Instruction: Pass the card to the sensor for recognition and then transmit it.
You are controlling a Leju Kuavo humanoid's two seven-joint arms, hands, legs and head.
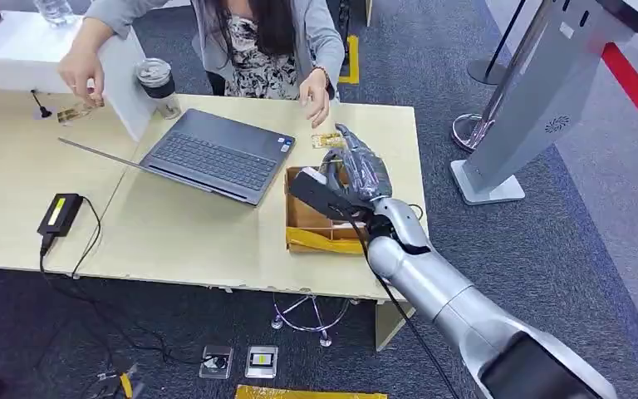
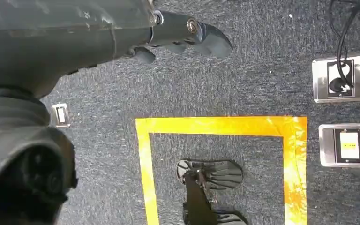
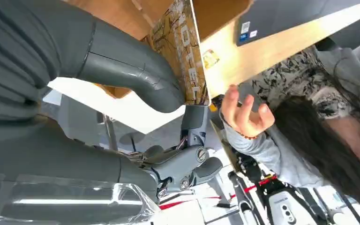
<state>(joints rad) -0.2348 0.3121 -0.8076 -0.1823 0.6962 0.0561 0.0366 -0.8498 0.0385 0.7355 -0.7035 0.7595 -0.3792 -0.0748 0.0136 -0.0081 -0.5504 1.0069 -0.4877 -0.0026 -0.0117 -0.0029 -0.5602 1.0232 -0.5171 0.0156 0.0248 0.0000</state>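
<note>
Head view: high on the robot, facing forward and down over the table (image 1: 174,233); wide. Left wrist view: close behind the hanging left hand (image 2: 178,35), facing the floor (image 2: 243,84). Right wrist view: very close behind the right hand (image 3: 136,79), turned. Shared by head and right wrist views: laptop (image 1: 216,154), person (image 1: 257,41).

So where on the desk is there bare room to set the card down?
Bare wood lies between the open grey laptop and the desk's near edge, right of the black power adapter. It is crowded around the open cardboard box, where the right hand holds the gold patterned card near the person's hand.
</note>
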